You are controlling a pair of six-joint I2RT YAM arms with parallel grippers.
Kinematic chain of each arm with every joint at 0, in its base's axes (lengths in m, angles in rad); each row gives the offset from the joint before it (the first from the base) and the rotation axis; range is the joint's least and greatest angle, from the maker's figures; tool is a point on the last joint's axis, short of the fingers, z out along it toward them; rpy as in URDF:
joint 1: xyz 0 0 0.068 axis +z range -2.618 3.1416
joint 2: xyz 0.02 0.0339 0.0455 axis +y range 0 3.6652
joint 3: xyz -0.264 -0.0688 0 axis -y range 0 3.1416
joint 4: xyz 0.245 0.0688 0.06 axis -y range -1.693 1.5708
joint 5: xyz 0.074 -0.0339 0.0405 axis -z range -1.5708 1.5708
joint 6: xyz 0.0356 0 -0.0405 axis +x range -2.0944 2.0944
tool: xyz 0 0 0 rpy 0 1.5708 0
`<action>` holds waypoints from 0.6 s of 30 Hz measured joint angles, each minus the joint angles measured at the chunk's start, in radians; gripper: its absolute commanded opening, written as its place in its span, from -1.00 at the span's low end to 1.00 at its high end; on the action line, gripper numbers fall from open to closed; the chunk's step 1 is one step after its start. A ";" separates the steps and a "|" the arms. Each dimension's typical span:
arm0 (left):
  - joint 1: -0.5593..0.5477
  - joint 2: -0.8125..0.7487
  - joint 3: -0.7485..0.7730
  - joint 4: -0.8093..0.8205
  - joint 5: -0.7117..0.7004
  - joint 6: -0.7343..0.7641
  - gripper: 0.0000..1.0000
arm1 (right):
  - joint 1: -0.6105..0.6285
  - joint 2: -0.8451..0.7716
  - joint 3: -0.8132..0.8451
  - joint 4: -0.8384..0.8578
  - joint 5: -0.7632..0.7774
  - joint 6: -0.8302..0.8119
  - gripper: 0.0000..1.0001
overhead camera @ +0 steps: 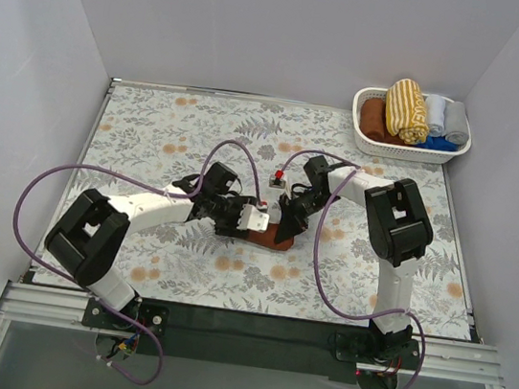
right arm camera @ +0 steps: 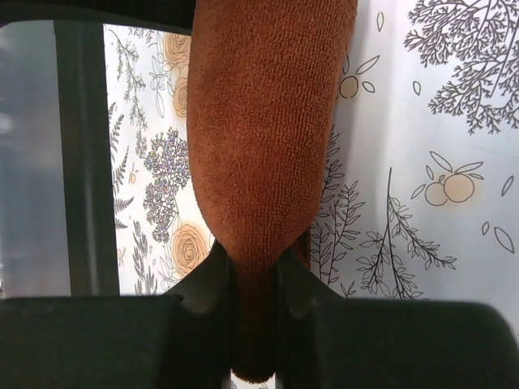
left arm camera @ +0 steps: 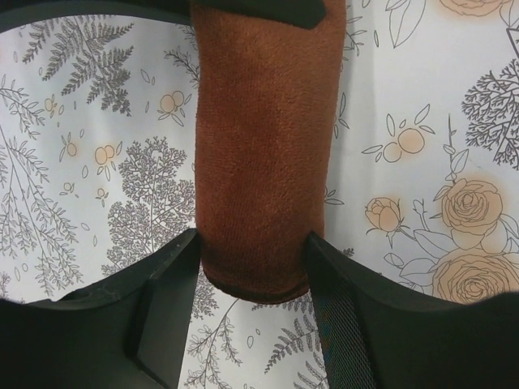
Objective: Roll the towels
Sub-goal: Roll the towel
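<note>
Clamping the rust-brown towel [right arm camera: 268, 146] — right jaws narrow (left jaws wider).

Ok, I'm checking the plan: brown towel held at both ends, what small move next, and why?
Probably open the right jaws and let go while the left jaws close: the rust-brown towel already looks rolled, left jaws clamping one end, right jaws pinching the other.

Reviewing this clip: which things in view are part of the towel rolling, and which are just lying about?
In the job: rust-brown towel, gripped by the left gripper and right gripper; yellow striped towel, already rolled.
Lying about: white basket around it, brown roll, grey rolls, blue roll, floral tablecloth.
</note>
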 measured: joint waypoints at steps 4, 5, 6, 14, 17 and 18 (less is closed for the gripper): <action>-0.004 0.013 -0.006 -0.001 0.007 0.018 -0.44 | -0.002 0.003 0.002 -0.003 -0.001 0.003 -0.97; -0.004 0.020 -0.006 -0.001 0.011 0.019 -0.56 | -0.003 0.004 0.003 -0.003 -0.002 0.005 -0.88; -0.004 0.030 -0.003 -0.007 0.017 0.027 -0.64 | -0.004 0.004 0.003 -0.005 -0.001 0.007 -0.81; 0.003 0.149 0.129 -0.154 0.116 0.071 -1.00 | -0.047 -0.051 -0.033 -0.019 0.049 0.027 0.23; 0.009 0.198 0.189 -0.227 0.163 0.089 -1.00 | -0.094 -0.140 -0.088 -0.010 0.116 0.021 0.31; 0.015 0.214 0.209 -0.256 0.180 0.095 -1.00 | -0.109 -0.176 -0.105 -0.006 0.141 0.021 0.31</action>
